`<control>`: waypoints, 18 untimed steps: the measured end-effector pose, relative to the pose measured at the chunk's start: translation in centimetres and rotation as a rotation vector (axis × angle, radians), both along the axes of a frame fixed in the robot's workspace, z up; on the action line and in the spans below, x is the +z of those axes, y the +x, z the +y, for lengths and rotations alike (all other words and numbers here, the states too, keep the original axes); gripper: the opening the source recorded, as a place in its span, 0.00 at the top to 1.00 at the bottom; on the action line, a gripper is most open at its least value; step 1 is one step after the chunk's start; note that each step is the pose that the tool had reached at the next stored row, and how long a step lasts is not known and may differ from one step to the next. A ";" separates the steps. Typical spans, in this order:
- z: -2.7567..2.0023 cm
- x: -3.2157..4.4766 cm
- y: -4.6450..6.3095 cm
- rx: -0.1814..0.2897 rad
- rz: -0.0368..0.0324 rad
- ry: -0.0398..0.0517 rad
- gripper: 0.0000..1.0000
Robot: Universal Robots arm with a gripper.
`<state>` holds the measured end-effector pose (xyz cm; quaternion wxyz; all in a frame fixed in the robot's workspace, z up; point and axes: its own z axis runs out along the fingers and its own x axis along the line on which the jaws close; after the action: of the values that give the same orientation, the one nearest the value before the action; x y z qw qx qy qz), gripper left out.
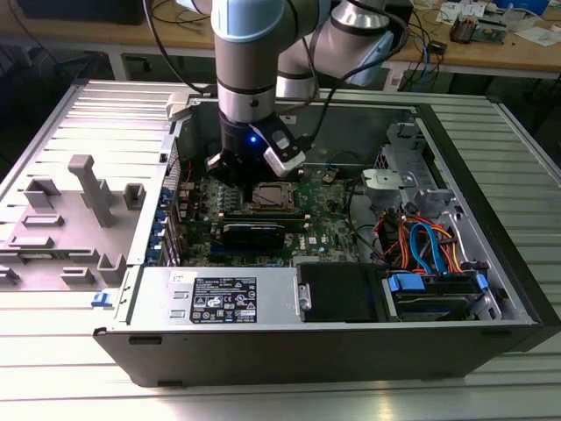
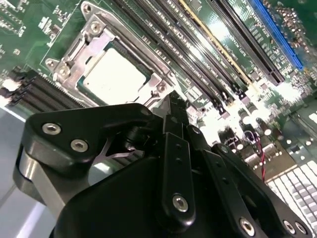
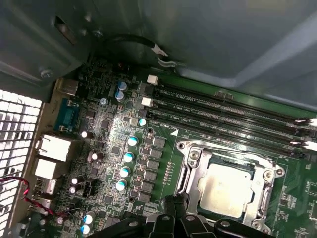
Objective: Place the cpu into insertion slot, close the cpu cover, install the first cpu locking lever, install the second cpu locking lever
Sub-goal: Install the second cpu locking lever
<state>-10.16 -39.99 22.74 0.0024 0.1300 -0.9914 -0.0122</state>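
Observation:
The cpu (image 2: 113, 75) (image 3: 224, 189), a small square chip with a silvery-tan top, lies flat in the socket on the green motherboard (image 1: 324, 224). The cpu cover (image 2: 77, 49) (image 3: 188, 166), a thin silvery frame, lies down around it. In the exterior view the socket (image 1: 272, 195) sits just to the right of my gripper (image 1: 230, 171), which is lowered into the open computer case. In both wrist views the gripper (image 2: 172, 101) (image 3: 174, 201) hangs close beside one edge of the socket. Its fingers are shut together with nothing between them.
Long black memory slots (image 3: 223, 116) run beside the socket. A long black card (image 1: 254, 232) lies in front of it. A power supply (image 1: 219, 298), a drive cage with orange and blue cables (image 1: 429, 254) and the case walls (image 1: 473, 175) hem in the board. A grey fixture tray (image 1: 70, 219) lies outside.

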 end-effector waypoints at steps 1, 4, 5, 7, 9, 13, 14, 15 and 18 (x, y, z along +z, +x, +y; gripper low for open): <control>0.02 0.21 0.0 0.000 0.0000 -0.0002 0.88; 0.07 0.54 0.2 0.000 -0.0001 -0.0034 0.88; 0.07 0.56 0.3 0.000 0.0000 -0.0045 0.88; 0.09 0.56 1.1 -0.001 0.0004 -0.0066 0.88; 0.11 0.56 1.8 -0.002 0.0016 -0.0066 0.88; 0.22 0.54 3.0 -0.002 0.0039 -0.0066 0.88; 0.26 0.54 3.2 -0.002 0.0044 -0.0066 0.88; 0.31 0.53 3.5 -0.002 0.0048 -0.0066 0.88; 0.39 0.52 3.9 -0.002 0.0052 -0.0066 0.88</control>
<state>-6.23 -39.60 23.26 0.0054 0.1290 -0.9916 -0.0093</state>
